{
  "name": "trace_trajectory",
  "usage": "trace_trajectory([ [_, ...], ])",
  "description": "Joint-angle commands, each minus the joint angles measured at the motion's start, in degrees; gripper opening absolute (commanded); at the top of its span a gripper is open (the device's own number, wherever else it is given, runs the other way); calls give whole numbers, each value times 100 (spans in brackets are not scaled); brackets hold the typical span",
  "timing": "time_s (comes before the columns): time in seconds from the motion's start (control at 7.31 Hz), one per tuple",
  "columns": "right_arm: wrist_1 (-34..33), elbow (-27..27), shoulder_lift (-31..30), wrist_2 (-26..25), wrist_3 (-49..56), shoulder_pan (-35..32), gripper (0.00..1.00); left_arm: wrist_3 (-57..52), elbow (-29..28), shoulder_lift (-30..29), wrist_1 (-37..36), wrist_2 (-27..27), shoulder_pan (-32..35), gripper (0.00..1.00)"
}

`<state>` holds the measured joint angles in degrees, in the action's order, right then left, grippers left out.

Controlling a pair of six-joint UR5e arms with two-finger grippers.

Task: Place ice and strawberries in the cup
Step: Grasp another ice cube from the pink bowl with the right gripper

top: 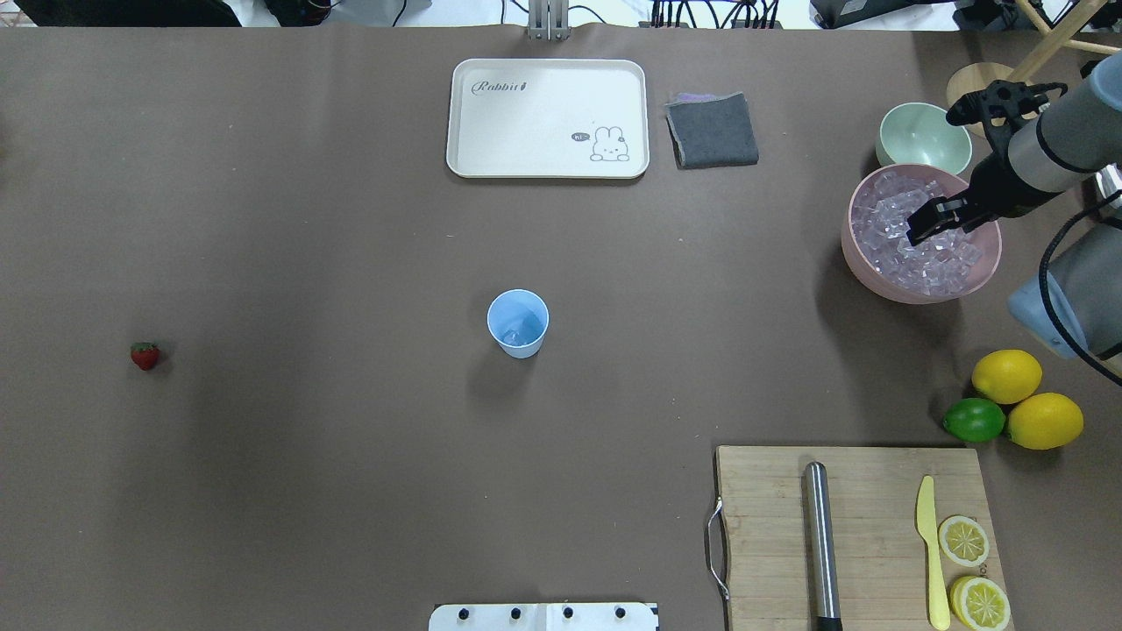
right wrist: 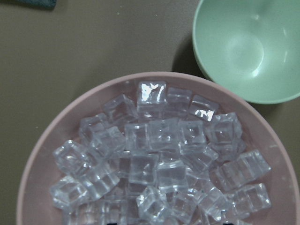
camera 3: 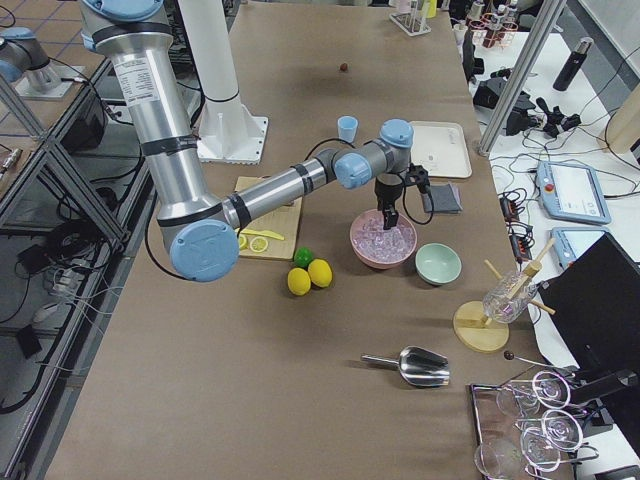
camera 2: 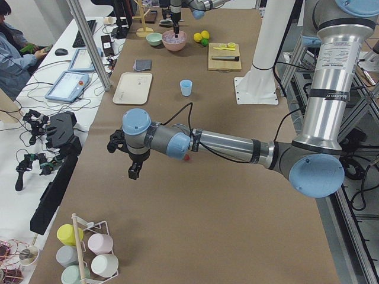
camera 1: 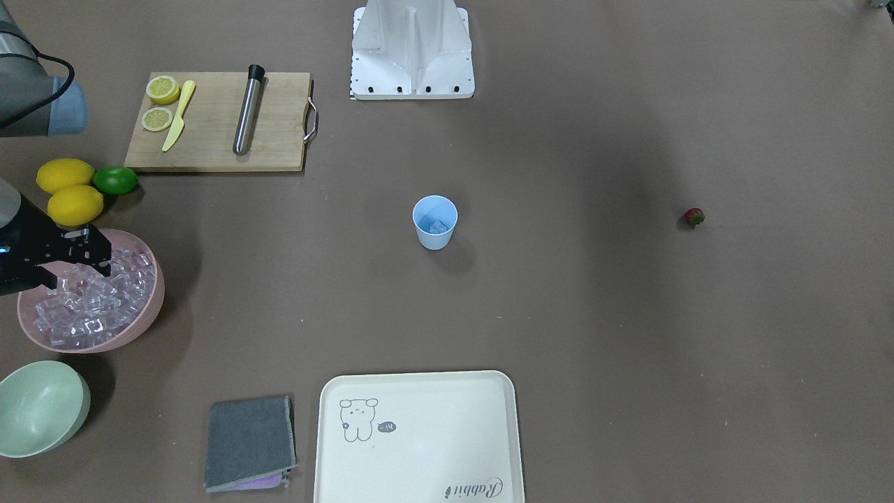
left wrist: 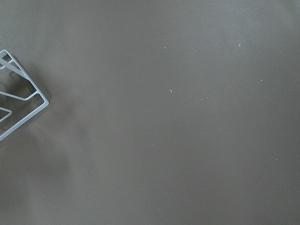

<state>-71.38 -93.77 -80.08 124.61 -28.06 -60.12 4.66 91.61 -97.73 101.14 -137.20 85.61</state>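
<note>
Ice (top: 885, 210) fills the pink bowl (top: 877, 282) at upper right; the right gripper (top: 920, 230) hangs spread above it. Whether the left gripper (camera 2: 134, 173) is spread, I cannot tell.

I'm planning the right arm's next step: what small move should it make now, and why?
Probably lower the right gripper straight down into the ice: it hangs open over the pink bowl, holding nothing, and the cup seems to hold just one cube.

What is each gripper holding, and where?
Right gripper hangs over the clear glassy ice cubes in the pink plastic bowl, apparently holding nothing; left gripper cannot be judged.
</note>
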Motion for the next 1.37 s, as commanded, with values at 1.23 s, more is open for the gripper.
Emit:
trace_trajectory([
  [1.23, 625, 307, -7, -42, -454, 308, 54, -9, -3, -9, 2, 0, 0, 98],
])
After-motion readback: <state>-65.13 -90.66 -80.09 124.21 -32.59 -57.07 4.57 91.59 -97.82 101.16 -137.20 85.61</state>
